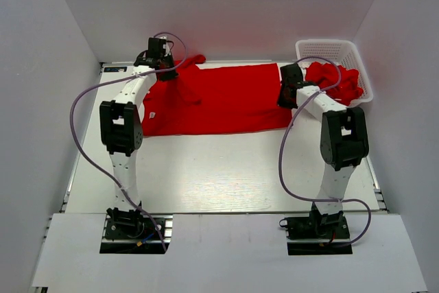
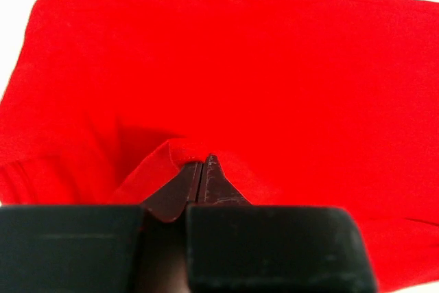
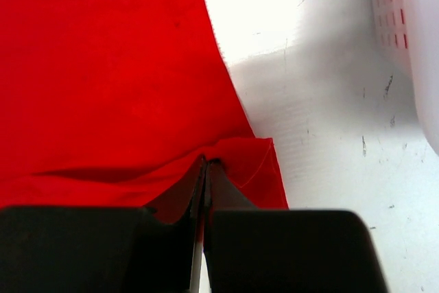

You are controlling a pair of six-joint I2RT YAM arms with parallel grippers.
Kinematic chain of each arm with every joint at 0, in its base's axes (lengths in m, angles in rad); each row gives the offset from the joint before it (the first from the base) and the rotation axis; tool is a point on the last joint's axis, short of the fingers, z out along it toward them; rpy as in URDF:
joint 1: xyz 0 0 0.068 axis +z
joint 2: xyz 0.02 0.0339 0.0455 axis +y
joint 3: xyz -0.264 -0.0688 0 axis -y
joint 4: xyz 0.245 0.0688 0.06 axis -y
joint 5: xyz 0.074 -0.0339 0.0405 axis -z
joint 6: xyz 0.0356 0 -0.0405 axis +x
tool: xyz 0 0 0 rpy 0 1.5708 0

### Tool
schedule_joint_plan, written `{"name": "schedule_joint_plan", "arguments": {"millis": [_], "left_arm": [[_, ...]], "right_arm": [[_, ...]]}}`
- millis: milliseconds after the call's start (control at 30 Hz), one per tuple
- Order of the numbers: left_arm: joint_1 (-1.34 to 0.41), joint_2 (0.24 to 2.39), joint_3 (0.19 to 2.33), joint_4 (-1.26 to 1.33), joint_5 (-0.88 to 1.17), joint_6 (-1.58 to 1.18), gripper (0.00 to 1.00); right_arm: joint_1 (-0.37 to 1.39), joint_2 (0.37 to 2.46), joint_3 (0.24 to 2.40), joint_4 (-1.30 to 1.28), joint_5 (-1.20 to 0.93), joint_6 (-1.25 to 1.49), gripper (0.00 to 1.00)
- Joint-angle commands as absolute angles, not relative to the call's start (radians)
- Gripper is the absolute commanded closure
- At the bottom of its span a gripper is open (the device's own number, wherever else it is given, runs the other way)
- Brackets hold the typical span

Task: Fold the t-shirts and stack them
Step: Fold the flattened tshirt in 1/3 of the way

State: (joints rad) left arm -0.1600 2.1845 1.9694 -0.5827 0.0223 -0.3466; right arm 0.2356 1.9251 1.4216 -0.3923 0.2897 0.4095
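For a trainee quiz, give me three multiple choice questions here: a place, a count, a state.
1. Where does the white plastic mesh basket stand? A) at the far right corner of the table B) near left corner C) between the arm bases
2. How many grippers pinch the spread bright red cloth t-shirt? A) none B) one C) two
3. How do the red shirts in the basket lie? A) folded flat B) crumpled C) rolled up
Answers: 1A, it sits by the table's far right edge; 2C, left gripper and right gripper each clamp cloth; 3B, they lie bunched.
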Motion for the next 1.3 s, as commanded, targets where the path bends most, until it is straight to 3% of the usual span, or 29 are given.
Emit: {"name": "schedule_joint_plan", "arguments": {"millis": [0, 33, 67, 100, 133, 200, 333, 500, 733, 900, 1267], "left_arm": [[-0.138, 2.181, 2.032, -0.525, 0.031, -0.299, 0.9], [-0.138, 2.209, 2.052, -0.525, 0.031, -0.29, 0.83], [-0.138, 2.224, 2.101, -0.55, 0.031, -0.281, 0.71], [-0.138, 2.238, 2.126, -0.57, 0.022, -0.281, 0.23], [-0.138, 2.247, 2.146, -0.586, 0.0, -0.281, 0.0], [-0.127, 2.258, 2.189, -0.613, 0.0, -0.29, 0.0], [-0.118, 2.232, 2.2, -0.614, -0.002, -0.29, 0.0], [-0.118, 2.131, 2.077, -0.603, 0.109, -0.276, 0.0], [-0.15, 1.901, 1.575, -0.465, 0.296, -0.327, 0.0], [-0.15, 1.796, 1.35, -0.428, 0.287, -0.351, 0.0], [-0.126, 1.798, 1.252, -0.462, 0.119, -0.333, 0.0]], "right_arm": [[0.229, 1.94, 1.486, -0.376, 0.328, 0.399, 1.0], [0.229, 1.944, 1.491, -0.377, 0.328, 0.393, 0.98], [0.227, 1.948, 1.509, -0.377, 0.333, 0.396, 0.9], [0.227, 1.948, 1.516, -0.39, 0.33, 0.393, 0.67], [0.226, 1.951, 1.522, -0.399, 0.33, 0.387, 0.54], [0.229, 1.948, 1.546, -0.416, 0.315, 0.379, 0.28], [0.235, 1.934, 1.562, -0.439, 0.273, 0.348, 0.1], [0.244, 1.868, 1.507, -0.42, 0.158, 0.307, 0.1], [0.271, 1.776, 1.321, -0.357, 0.045, 0.273, 0.1], [0.287, 1.804, 1.309, -0.35, 0.017, 0.278, 0.1], [0.287, 1.887, 1.308, -0.333, 0.011, 0.294, 0.1]]}}
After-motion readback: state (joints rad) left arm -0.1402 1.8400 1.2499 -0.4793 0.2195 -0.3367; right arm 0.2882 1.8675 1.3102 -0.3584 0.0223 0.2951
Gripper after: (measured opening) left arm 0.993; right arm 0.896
